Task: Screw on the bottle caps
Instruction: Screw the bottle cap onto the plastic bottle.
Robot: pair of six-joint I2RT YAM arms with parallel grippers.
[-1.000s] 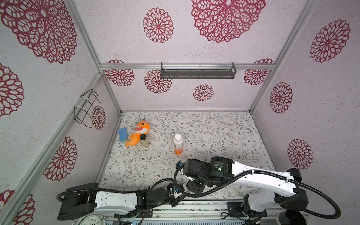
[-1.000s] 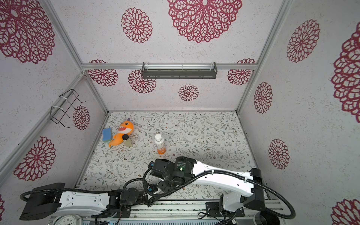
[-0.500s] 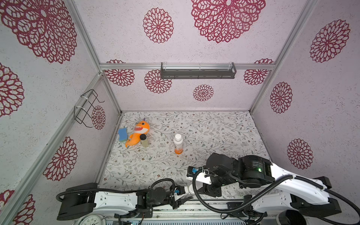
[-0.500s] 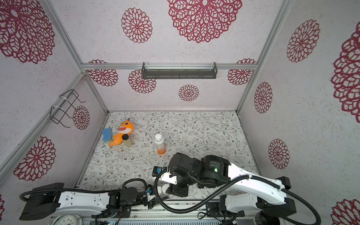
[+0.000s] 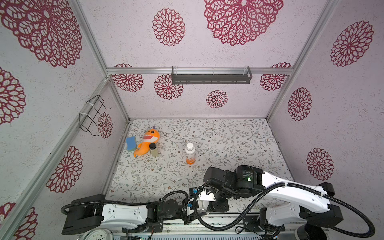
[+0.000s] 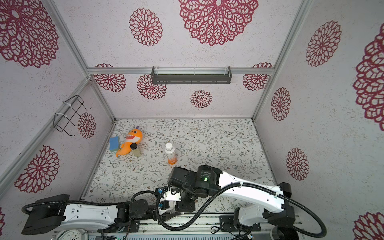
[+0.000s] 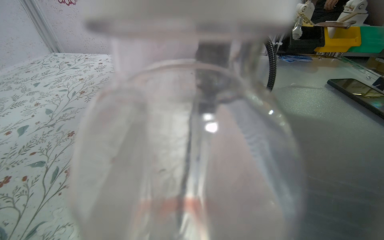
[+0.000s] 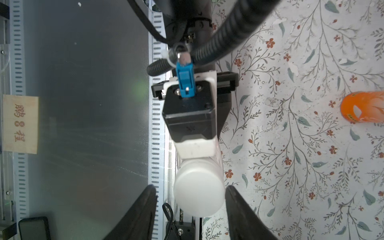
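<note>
Clear plastic bottle (image 7: 187, 145): transparent, glossy, smooth-walled, bright highlights.
Round white plastic cap (image 8: 199, 188): matt, smooth.
Bench (image 5: 228, 137) cover: matt sheet, floral print.
Orange shark toy (image 5: 148, 139): soft plush cloth.
Blue rectangular sponge (image 5: 130, 143): porous foam.
Small jar with black lid (image 5: 154, 150): clear glass, glossy.
Dark grey wall shelf (image 5: 211, 76): matt finish.
Black wall rack (image 5: 91, 116): thin bare wire.
Wall panels (image 5: 124, 41): rough, speckled texture.

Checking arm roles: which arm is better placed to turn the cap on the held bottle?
Right. The right jaws, open, straddle the white cap, ready to close and twist; the left jaws are shut on the clear bottle, probably steadying it.
</note>
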